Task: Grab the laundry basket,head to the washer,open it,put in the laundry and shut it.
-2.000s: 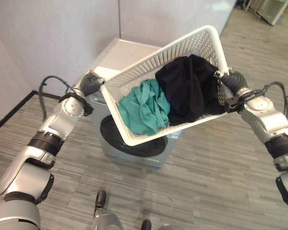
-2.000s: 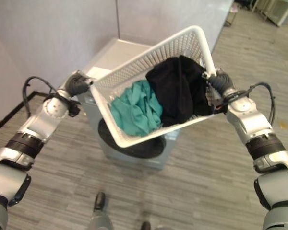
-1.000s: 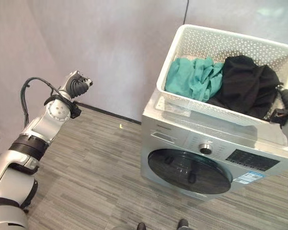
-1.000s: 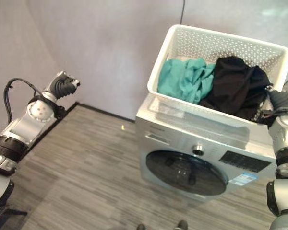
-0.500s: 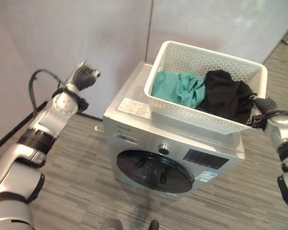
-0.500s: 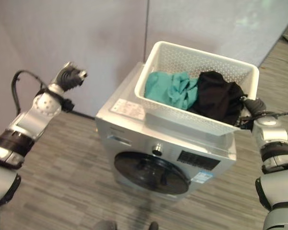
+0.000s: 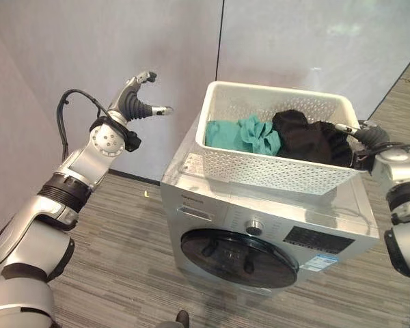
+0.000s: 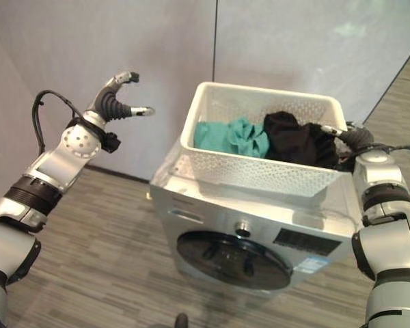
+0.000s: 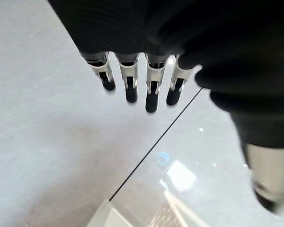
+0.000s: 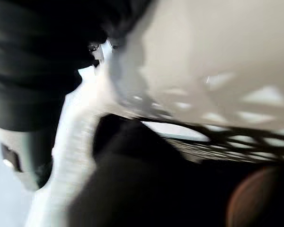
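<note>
The white laundry basket [image 7: 273, 174] stands on top of the silver washer [image 7: 212, 198]. Teal cloth [image 7: 236, 133] lies in its left half and black cloth [image 7: 301, 137] in its right half. The washer's round dark door [image 7: 239, 256] is shut. My left hand [image 7: 138, 102] is raised in the air left of the basket, apart from it, with fingers [image 9: 149, 90] spread straight and nothing in it. At the basket's right rim sits my right hand [image 7: 365, 137], a finger stretched straight over the rim [image 10: 75, 137] above the black cloth.
Grey walls [image 7: 89, 55] stand behind and to the left of the washer. Striped grey floor [image 7: 123, 273] lies open in front of the washer and to its left.
The view has shifted. My left hand has risen and opened from curled to spread. The basket has been set down on the washer top, and a right-hand finger now lies straight over its rim.
</note>
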Motion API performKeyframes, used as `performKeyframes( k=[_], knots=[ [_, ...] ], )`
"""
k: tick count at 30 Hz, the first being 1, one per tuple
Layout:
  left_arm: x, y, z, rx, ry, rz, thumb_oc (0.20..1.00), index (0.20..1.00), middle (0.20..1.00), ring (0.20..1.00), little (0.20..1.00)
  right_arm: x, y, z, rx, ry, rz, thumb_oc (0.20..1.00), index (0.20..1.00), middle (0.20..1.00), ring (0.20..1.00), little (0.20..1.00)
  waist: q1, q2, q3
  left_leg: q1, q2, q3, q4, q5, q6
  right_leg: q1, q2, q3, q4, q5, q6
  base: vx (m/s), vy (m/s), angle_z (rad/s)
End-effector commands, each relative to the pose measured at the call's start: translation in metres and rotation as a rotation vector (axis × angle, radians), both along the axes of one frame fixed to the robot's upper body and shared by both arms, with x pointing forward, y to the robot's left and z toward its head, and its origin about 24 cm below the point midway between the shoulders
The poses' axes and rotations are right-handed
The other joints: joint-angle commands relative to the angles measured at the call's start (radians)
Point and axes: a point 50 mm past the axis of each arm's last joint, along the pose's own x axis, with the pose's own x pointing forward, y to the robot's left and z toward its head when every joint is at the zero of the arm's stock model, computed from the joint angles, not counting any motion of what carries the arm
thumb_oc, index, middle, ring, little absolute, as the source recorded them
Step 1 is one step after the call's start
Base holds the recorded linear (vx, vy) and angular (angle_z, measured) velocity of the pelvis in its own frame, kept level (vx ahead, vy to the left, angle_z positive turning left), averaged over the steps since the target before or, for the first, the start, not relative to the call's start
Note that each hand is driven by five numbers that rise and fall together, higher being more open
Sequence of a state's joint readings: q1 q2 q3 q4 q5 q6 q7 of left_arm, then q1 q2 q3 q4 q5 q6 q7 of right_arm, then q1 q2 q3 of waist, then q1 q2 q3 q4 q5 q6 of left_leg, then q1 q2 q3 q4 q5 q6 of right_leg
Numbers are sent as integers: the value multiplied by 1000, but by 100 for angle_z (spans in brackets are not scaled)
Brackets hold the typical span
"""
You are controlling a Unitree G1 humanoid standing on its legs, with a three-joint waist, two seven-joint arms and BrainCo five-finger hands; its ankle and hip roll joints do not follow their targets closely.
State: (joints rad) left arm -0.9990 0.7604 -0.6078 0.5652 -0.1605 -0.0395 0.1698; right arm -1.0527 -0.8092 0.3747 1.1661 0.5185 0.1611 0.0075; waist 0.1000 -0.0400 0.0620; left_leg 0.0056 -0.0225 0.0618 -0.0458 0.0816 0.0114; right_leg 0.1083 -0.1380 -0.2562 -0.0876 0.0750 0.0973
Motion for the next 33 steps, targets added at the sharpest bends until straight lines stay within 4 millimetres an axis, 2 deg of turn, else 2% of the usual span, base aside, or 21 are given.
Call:
performKeyframes(
  k=[1,7,9,10,14,15,17,18,19,20,21,22,23,26,29,30,31,32,33],
  knots=[
    [5,7,19,-81,-58,25,1000,1000,1000,1000,1000,7,4,22,-46,-53,4,1000,1000,1000,1000,1000,38,1,-19,48,39,-12,5,-129,-38,16,-35,-2,5,-74,50,34,-2,-2],
    [4,12,14,-101,-41,30,1000,1000,1000,1000,1000,12,16,34,-42,-139,54,1000,1000,1000,1000,1000,34,9,-23,62,39,-10,-10,-125,-39,21,-35,-7,1,-77,53,25,0,-3],
    [2,19,15,-122,-52,49,1000,1000,1000,1000,1000,11,18,50,-22,-243,55,1000,1000,1000,1000,1000,29,14,-22,64,40,-8,-13,-126,-40,19,-35,-6,0,-77,55,0,0,0],
    [2,19,15,-122,-51,49,1000,1000,1000,1000,1000,11,18,50,-21,-242,54,1000,1000,1000,1000,1000,29,14,-22,65,40,-8,-13,-126,-40,19,-35,-6,0,-77,55,0,0,0],
    [-10,34,21,-182,-144,81,1000,1000,1000,1000,1000,1,19,67,11,-419,65,1000,1000,1000,1000,1000,20,18,-21,67,42,-4,-14,-131,-42,8,-34,0,0,-80,56,2,-11,-2],
    [-22,47,17,-220,-194,110,1000,1000,1000,1000,1000,-11,15,64,17,-499,67,1000,1000,1000,1000,1000,18,19,-21,67,45,-4,-13,-135,-43,3,-32,4,0,-83,55,-24,-48,-3],
    [-29,51,15,-232,-224,120,1000,1000,1000,1000,1000,-19,13,62,28,-541,66,1000,1000,1000,1000,1000,16,18,-22,66,47,-5,-12,-137,-43,0,-31,7,0,-85,53,-17,-57,-1],
    [-49,66,14,-272,-336,169,1000,1000,1000,1000,1000,-39,1,54,35,-616,33,1000,1000,1000,1000,1000,9,13,-18,58,50,-3,-9,-129,-44,-11,-31,11,0,-81,48,14,-80,0],
    [-59,72,12,-258,-385,202,1000,1000,1000,1000,1000,-47,-2,50,21,-632,25,1000,1000,1000,1000,1000,7,10,-21,64,54,-2,-12,-134,-47,-8,-27,13,0,-88,47,17,-80,1],
    [-61,73,10,-256,-380,204,1000,1000,1000,1000,1000,-48,-2,48,20,-627,25,1000,1000,1000,1000,1000,7,12,-26,71,55,-4,-15,-141,-49,-3,-26,15,0,-95,48,35,-74,-4],
    [-79,87,6,-207,-450,276,1000,1000,1000,1000,1000,-68,-14,52,0,-699,-7,1000,1000,1000,1000,1000,-7,9,-24,71,60,3,-19,-134,-50,-10,-22,22,0,-94,44,41,-46,-7],
    [-80,87,5,-205,-446,276,1000,1000,1000,1000,1000,-69,-14,50,1,-694,-7,1000,1000,1000,1000,1000,-6,9,-29,76,62,1,-21,-141,-51,-7,-21,23,0,-100,46,22,-73,-6],
    [-89,96,1,-201,-454,310,1000,1000,1000,1000,1000,-79,-21,48,-3,-715,-35,1000,1000,1000,1000,1000,-10,9,-32,79,66,3,-25,-140,-53,-7,-16,27,0,-102,44,-1,-82,-6],
    [-127,127,-11,-211,-480,427,1000,1000,1000,1000,1000,-115,-39,28,-96,-684,-107,1000,1000,1000,1000,1000,-24,12,-22,73,77,0,-28,-125,-56,-20,-3,41,0,-103,31,-9,-121,-5],
    [-163,152,-33,-281,-482,541,1000,1000,1000,1000,1000,-148,-51,6,-143,-621,-167,1000,1000,1000,1000,1000,-34,7,-9,58,92,-8,-20,-119,-63,-33,15,56,0,-106,18,-9,-127,-4],
    [-164,152,-34,-280,-478,540,1000,1000,1000,1000,1000,-149,-51,5,-144,-617,-166,1000,1000,1000,1000,1000,-35,9,-15,60,94,-10,-20,-126,-65,-31,17,57,0,-112,19,-77,-163,1],
    [-189,162,-48,-323,-488,601,1000,1000,1000,1000,1000,-173,-64,-4,-174,-597,-237,1000,1000,1000,1000,1000,-37,1,-4,45,105,-12,-5,-118,-71,-42,28,64,0,-112,9,-1,-118,2],
    [-190,162,-49,-323,-482,600,1000,1000,1000,1000,1000,-175,-64,-5,-176,-592,-236,1000,1000,1000,1000,1000,-37,4,-11,47,108,-14,-4,-128,-73,-39,31,65,0,-119,10,-69,-187,6],
    [-204,167,-58,-352,-479,633,1000,1000,1000,1000,1000,-191,-75,-7,-200,-581,-299,1000,1000,1000,1000,1000,-36,-2,0,39,117,-14,9,-124,-77,-42,38,66,0,-120,4,-30,-119,4]
  ],
)
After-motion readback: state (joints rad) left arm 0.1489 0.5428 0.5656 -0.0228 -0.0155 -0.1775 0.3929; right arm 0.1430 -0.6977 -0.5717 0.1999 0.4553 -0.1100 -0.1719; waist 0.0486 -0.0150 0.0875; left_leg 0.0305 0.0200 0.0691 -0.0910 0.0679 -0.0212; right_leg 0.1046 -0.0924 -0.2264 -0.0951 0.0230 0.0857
